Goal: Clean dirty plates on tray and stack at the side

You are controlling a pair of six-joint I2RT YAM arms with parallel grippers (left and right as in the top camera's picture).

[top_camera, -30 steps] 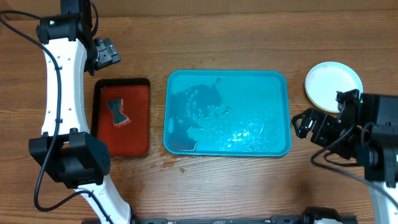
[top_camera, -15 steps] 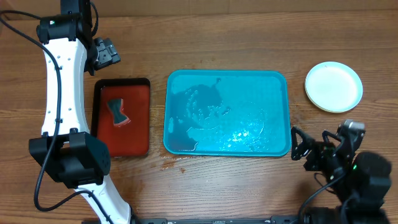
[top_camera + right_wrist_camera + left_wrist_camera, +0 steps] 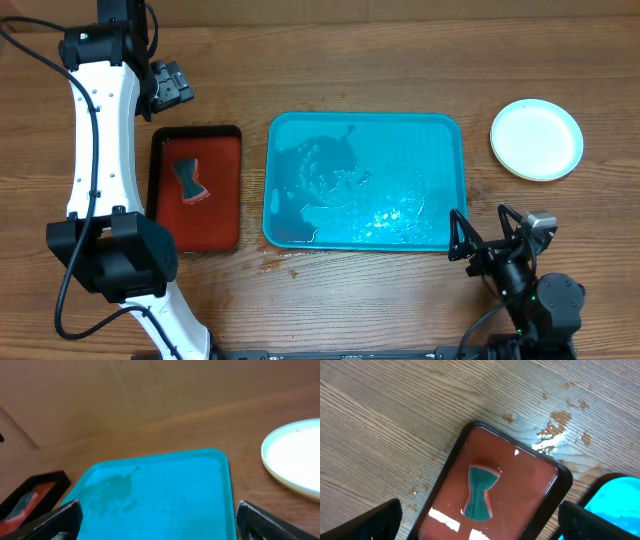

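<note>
The overhead view looks straight down from high above and takes in the whole desk [image 3: 400, 60]. The left wrist view looks steeply down, from near, at the red tray [image 3: 520, 480] in its lower middle. The right wrist view looks low, almost level, across the blue tray [image 3: 165, 490]. All three views share both trays.

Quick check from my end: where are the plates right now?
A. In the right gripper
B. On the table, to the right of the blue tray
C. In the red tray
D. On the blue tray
B: the plates sit stacked on the table past the right rim of the blue tray, which holds only a wet film.
</note>
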